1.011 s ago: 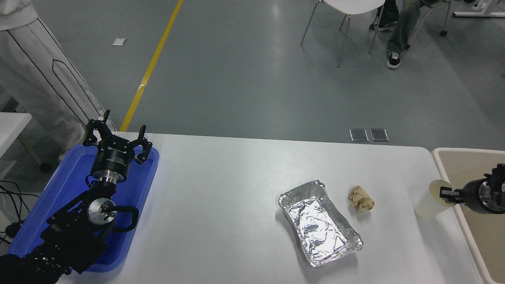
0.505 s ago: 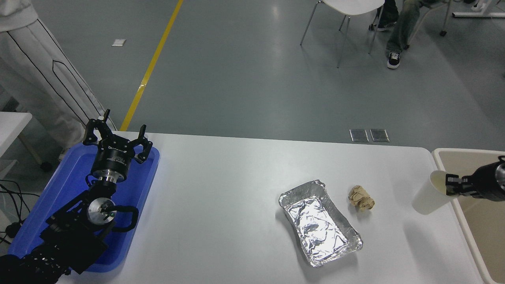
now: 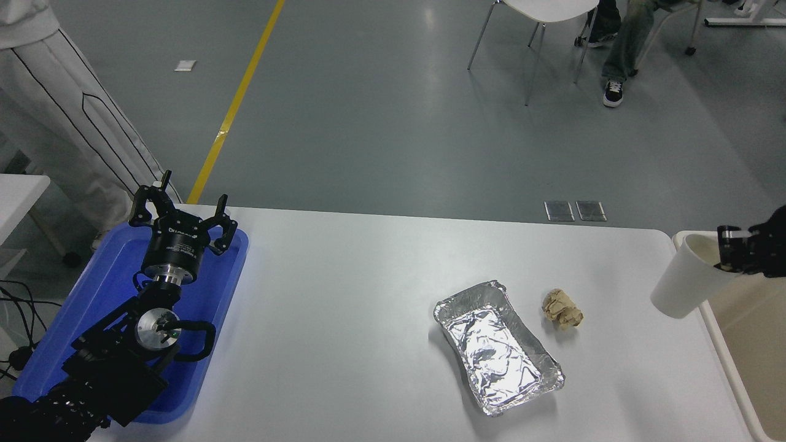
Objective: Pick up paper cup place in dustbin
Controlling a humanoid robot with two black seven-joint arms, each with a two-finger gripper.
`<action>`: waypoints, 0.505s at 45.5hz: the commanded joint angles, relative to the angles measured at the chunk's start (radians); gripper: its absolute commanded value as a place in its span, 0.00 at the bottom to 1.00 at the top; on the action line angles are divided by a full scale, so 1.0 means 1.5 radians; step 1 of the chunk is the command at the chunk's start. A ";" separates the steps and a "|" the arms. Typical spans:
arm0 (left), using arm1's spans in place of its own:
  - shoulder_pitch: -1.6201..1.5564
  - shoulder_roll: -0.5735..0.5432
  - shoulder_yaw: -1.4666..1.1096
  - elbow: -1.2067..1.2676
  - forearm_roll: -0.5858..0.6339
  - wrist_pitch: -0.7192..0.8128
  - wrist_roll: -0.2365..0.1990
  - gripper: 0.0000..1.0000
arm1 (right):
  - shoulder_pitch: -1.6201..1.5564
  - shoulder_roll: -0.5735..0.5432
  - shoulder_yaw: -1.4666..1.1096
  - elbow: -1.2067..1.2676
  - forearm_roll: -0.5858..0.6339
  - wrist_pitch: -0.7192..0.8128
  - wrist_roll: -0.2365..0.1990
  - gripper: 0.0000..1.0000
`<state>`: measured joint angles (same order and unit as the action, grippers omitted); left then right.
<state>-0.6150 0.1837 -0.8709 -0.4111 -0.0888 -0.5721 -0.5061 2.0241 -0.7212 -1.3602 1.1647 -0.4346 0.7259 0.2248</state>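
Observation:
The off-white paper cup (image 3: 684, 281) hangs tilted in the air at the table's right edge, over the left rim of the beige dustbin (image 3: 746, 334). My right gripper (image 3: 727, 253) comes in from the right edge and is shut on the cup's rim, one finger inside the cup. The cup's base points down and to the left. My left gripper (image 3: 181, 212) is parked open over the blue tray at the lower left.
A crinkled silver foil tray (image 3: 497, 347) lies on the white table (image 3: 344, 294), with a crumpled tan paper ball (image 3: 562, 309) just right of it. A blue plastic tray (image 3: 116, 294) sits at the left. A person sits on a chair far beyond the table.
My right gripper has lifted the paper cup off the table and carried it up and to the right, over the dustbin's rim. The left arm has not moved.

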 commanded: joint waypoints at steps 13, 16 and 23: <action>0.000 -0.001 0.000 0.000 0.000 0.000 0.000 1.00 | 0.200 0.003 -0.078 0.004 -0.001 0.040 -0.001 0.00; 0.000 0.000 0.000 0.000 0.000 0.000 0.000 1.00 | 0.201 0.005 -0.080 0.004 -0.001 0.040 -0.001 0.00; 0.000 0.000 0.001 0.000 0.000 0.000 0.000 1.00 | 0.201 0.028 -0.092 0.003 0.001 0.040 -0.001 0.00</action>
<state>-0.6151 0.1835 -0.8709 -0.4111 -0.0889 -0.5721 -0.5061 2.2838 -0.7100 -1.4643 1.1698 -0.4356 0.7800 0.2237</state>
